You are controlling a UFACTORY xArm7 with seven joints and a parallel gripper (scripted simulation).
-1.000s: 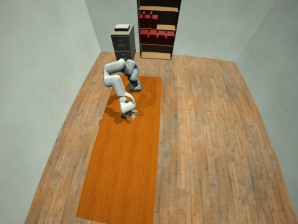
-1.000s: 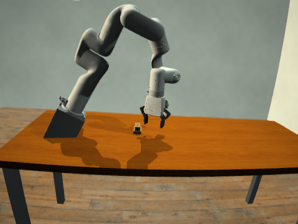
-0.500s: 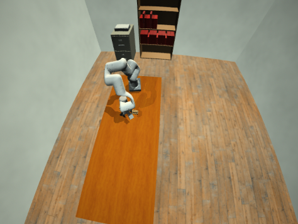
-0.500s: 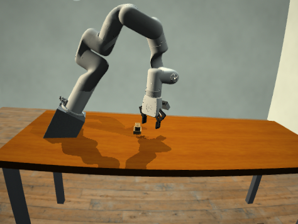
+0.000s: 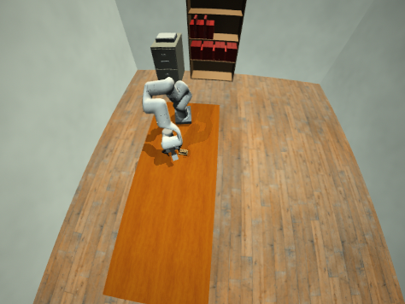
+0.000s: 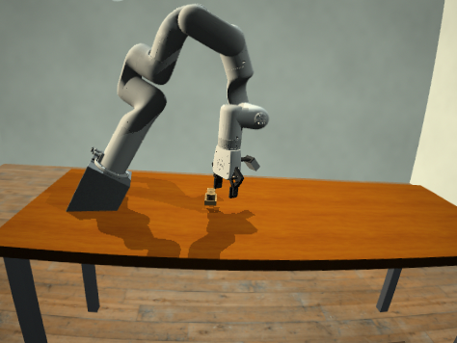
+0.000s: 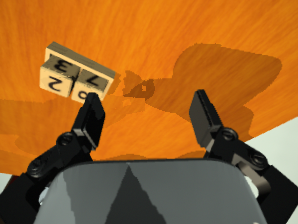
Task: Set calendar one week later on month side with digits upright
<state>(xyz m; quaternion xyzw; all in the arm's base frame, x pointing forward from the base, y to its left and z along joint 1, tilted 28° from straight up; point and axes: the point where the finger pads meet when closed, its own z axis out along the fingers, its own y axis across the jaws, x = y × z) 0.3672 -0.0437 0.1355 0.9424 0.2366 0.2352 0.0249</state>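
Observation:
The small wooden calendar (image 7: 75, 75) sits on the orange table, two cubes side by side in its tray. In the wrist view the left cube (image 7: 57, 72) shows a 2 on top and a 3 on its side face. The right cube (image 7: 90, 85) shows an 8 on top and a 7 on its side face. The calendar also shows in the exterior view (image 6: 210, 197) and the top view (image 5: 184, 151). My gripper (image 7: 146, 102) is open and empty. It hangs just above the table, beside the calendar, to its right in the exterior view (image 6: 227, 185).
The arm's dark base (image 6: 98, 190) stands on the table at the left. The table's front edge (image 6: 227, 262) runs across the lower part of the exterior view. A bookshelf (image 5: 215, 38) and a filing cabinet (image 5: 167, 55) stand at the far wall.

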